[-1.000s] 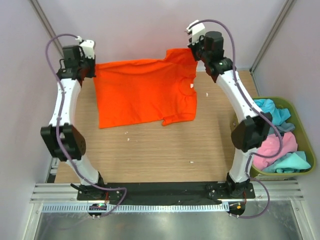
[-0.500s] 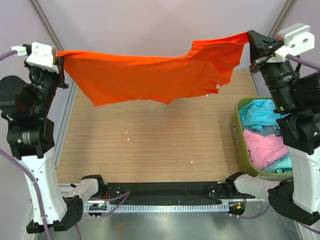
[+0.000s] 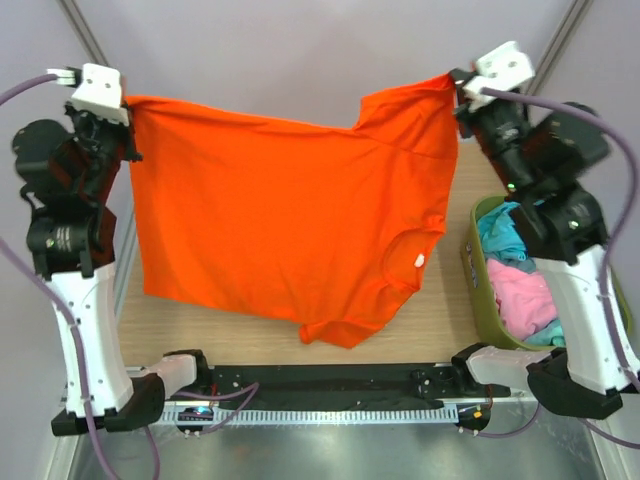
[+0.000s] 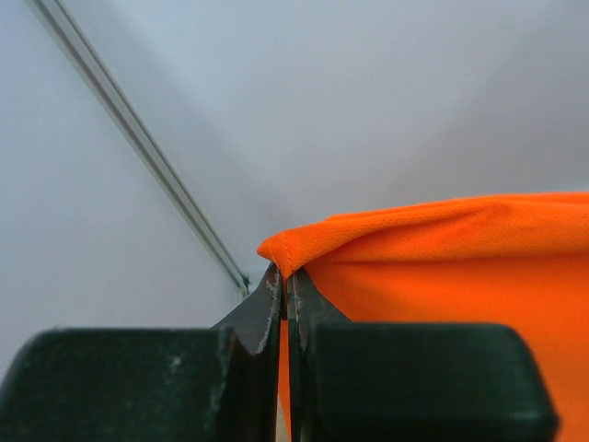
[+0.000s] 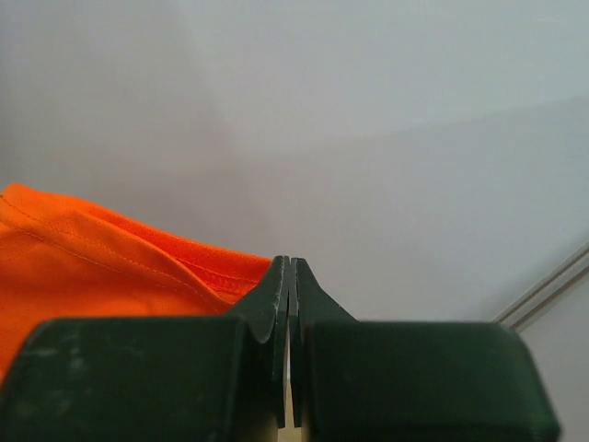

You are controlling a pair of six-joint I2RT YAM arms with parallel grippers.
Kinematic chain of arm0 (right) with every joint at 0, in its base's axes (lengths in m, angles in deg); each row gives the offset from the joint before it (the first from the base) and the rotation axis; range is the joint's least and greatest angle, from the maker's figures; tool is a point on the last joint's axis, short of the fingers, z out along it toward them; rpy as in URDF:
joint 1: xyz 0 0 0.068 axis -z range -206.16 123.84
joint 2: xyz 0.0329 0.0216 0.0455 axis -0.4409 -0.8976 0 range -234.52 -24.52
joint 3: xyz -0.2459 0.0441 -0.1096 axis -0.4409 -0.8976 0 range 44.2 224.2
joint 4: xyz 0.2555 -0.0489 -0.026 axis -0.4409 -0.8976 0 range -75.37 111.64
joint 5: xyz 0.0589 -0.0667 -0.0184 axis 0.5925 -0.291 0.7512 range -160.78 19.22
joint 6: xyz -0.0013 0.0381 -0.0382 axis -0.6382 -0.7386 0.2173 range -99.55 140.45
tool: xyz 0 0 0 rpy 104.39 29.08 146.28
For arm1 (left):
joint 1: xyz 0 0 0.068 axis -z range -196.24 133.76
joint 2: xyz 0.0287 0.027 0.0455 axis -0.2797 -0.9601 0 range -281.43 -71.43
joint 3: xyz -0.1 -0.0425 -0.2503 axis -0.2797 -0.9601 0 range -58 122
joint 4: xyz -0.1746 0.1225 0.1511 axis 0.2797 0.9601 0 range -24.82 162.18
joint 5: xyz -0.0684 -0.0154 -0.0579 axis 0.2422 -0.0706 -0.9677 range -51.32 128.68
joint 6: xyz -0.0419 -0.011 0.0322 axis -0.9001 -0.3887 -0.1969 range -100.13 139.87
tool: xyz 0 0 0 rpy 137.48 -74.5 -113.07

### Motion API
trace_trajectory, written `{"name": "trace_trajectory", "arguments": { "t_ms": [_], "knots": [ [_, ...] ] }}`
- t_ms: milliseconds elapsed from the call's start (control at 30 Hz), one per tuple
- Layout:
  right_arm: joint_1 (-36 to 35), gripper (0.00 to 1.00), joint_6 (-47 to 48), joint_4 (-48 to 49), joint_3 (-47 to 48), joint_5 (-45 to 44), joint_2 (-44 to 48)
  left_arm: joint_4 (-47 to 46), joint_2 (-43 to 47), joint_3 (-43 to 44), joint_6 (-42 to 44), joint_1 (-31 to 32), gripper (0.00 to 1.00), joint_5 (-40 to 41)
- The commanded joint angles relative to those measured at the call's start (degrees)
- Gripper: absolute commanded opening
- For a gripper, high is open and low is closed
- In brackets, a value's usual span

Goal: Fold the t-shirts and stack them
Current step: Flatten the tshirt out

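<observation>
The bright orange t-shirt [image 3: 270, 215] hangs spread in the air above the table, stretched between my two raised grippers. My left gripper [image 3: 127, 103] is shut on its upper left corner; in the left wrist view the cloth's hem [image 4: 304, 241] sticks out of the pinched tips of that gripper [image 4: 285, 276]. At the shirt's upper right corner my right gripper [image 3: 458, 88] is shut. The right wrist view shows that gripper [image 5: 290, 267] with its jaws pressed together and orange cloth [image 5: 92, 262] running off to its left. The shirt's lower edge sags near the table's front.
An olive-green bin [image 3: 477, 300] stands at the table's right edge, under the right arm. It holds turquoise [image 3: 497, 232] and pink [image 3: 525, 300] t-shirts. The wooden table [image 3: 440, 325] shows below the hanging shirt. Grey walls enclose the back and sides.
A second ago the orange shirt was already held up above the table with both grippers at its far corners. Both arms have lifted it, and it now hangs down full length.
</observation>
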Motion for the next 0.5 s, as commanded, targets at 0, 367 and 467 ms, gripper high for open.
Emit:
{"name": "trace_trajectory", "arguments": {
  "t_ms": [0,367,467],
  "knots": [
    [0.3,0.01,2.0,8.4,-10.1,0.1,-1.9,1.9,-4.1,-8.5,2.7,-0.1,0.0,1.3],
    [4.4,0.01,-4.0,25.7,-32.3,2.1,-15.9,-10.5,-14.5,-34.3,5.9,-0.1,0.0,1.8],
    [6.0,0.01,-4.1,27.8,-27.1,2.4,-24.0,-12.8,-21.3,-32.5,4.9,-0.1,0.0,1.5]
  ]
}}
